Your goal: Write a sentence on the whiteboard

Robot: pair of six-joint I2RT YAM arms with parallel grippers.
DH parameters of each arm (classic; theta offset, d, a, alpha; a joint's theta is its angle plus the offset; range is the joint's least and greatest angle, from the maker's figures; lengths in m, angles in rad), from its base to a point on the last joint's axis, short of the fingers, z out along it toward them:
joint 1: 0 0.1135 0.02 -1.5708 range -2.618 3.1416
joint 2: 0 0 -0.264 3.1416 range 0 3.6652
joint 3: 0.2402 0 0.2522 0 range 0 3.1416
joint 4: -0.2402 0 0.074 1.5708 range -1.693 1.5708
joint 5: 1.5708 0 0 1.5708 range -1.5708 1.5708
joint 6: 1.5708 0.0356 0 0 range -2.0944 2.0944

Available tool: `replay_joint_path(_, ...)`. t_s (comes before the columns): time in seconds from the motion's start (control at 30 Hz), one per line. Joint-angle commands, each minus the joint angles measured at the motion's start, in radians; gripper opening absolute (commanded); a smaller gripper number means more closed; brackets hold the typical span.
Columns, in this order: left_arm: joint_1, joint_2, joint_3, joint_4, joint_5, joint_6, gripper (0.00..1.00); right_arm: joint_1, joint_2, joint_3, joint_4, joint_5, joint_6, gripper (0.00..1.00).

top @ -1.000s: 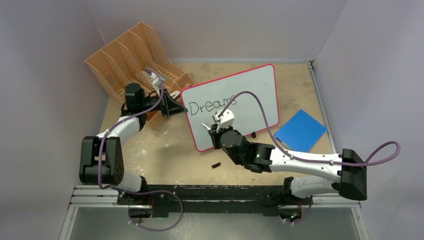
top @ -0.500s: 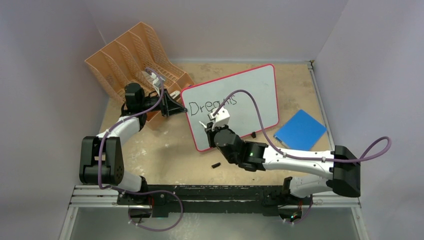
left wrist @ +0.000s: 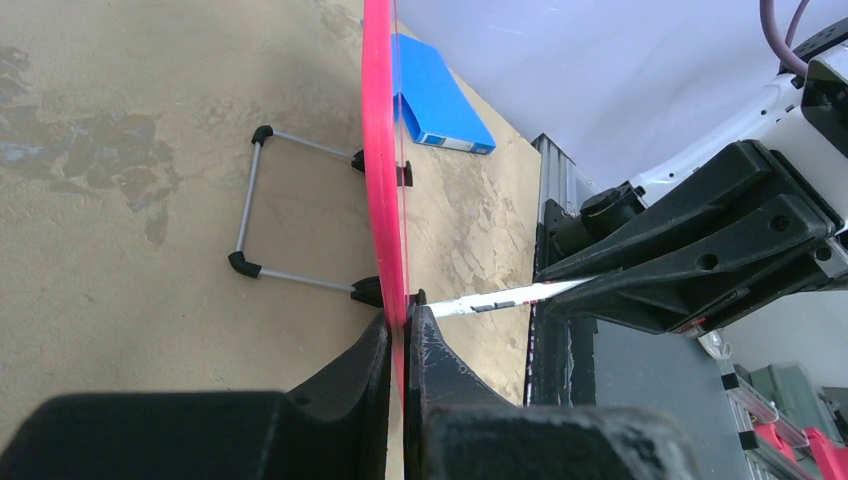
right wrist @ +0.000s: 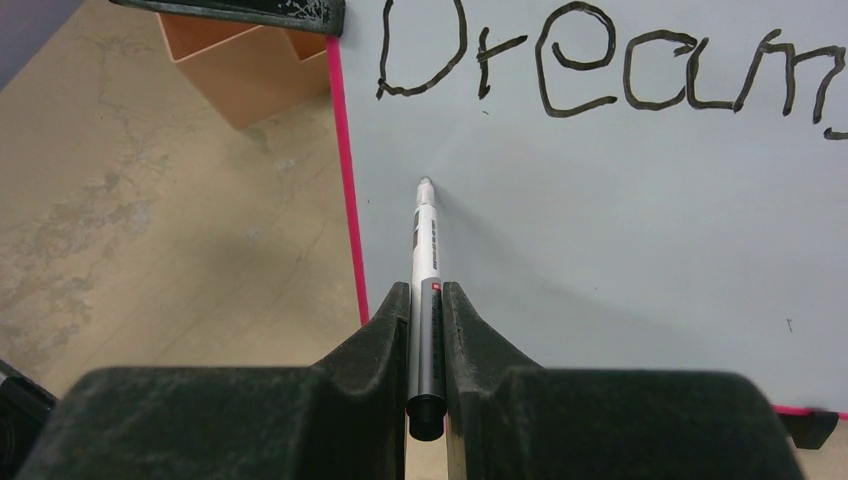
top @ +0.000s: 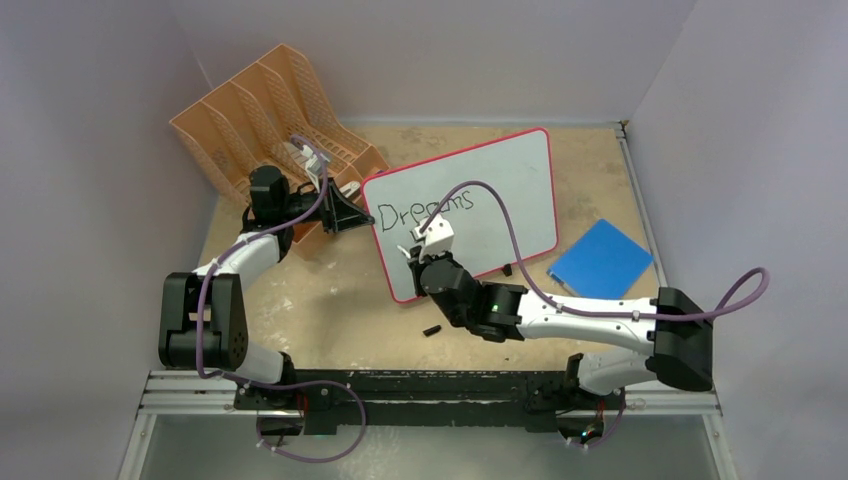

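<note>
Whiteboard (top: 510, 190), red-framed, is standing propped at table centre, face tilted toward the arms for writing. The sentence (right wrist: 600, 70) is occupying its upper left, only "Dreams" showing; roughly a third done, by judgement. Marker (right wrist: 424, 260) is pointing at bare board just below the D, probably starting line two; tip contact cannot be told. Right gripper (right wrist: 426, 292) is pinching the marker barrel. Left gripper (left wrist: 402, 325) is clamping the board's left edge, apparently steadying it. Orange file rack (top: 265, 115) is sitting far left, blue pad (top: 600, 260) right.
</note>
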Motion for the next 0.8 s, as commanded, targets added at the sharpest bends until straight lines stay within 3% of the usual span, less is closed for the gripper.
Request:
replay_joint_path(0.0,-0.01,-0.024,0.029,0.013,0.0,0.027,0.0,0.001,0.007,0.046,-0.006,0.024,0.022,0.0)
replay_joint_path(0.77,-0.01,-0.024,0.028,0.016,0.001,0.026,0.0,0.0,0.024,0.04,-0.154,-0.012,0.112,0.0)
